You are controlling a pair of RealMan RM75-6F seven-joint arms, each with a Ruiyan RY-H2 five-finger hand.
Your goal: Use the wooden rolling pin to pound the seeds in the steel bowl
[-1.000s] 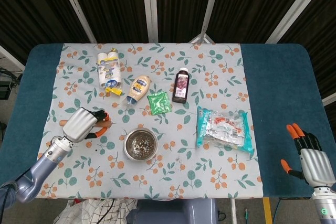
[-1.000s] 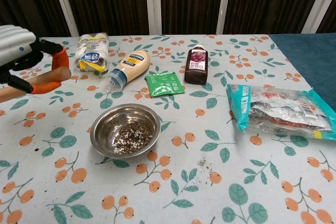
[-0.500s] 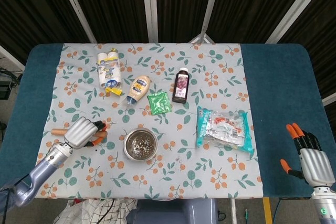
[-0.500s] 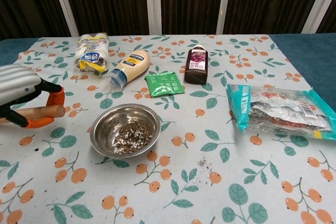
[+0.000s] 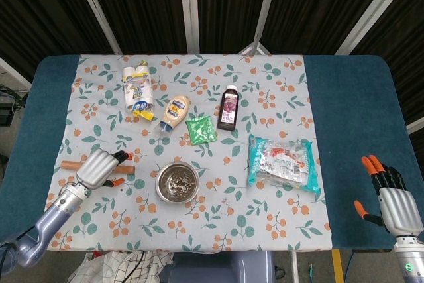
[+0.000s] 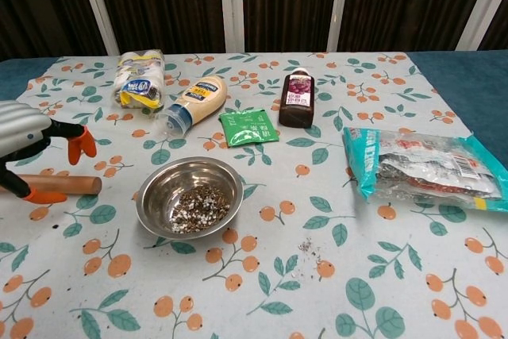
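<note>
- One wooden rolling pin (image 6: 59, 185) lies flat on the floral tablecloth (image 5: 265, 203), just under the fingers (image 6: 82, 144) of the left hand (image 5: 97, 168). Its rounded end points toward the bowl and stops short of it.
- The left hand is spread over the pin – orange fingertips apart, one above the pin and the thumb tip at the pin's near side. Whether any finger touches the wood I cannot tell; the pin rests on the cloth and is not lifted.
- One steel bowl (image 6: 189, 196) stands upright just beyond the pin's free end, on the side the left fingers point to. A single heap of seeds (image 6: 198, 204) sits in its bottom.
- A few stray seed crumbs (image 6: 309, 250) lie on the cloth on the far side of the bowl from the left hand.
- Further out from those fingers, in a row: one pack of small white bottles (image 5: 136, 89), one squeeze bottle of mayonnaise (image 5: 173, 113) lying on its side, one green sachet (image 5: 200, 129), one dark bottle (image 5: 228, 107) lying flat.
- One clear-and-teal packet (image 5: 283, 162) lies between the bowl and the right hand.
- The right hand (image 5: 390, 199) hangs well apart from everything, above the blue table (image 5: 358, 111) surface – fingers apart, holding nothing.
</note>
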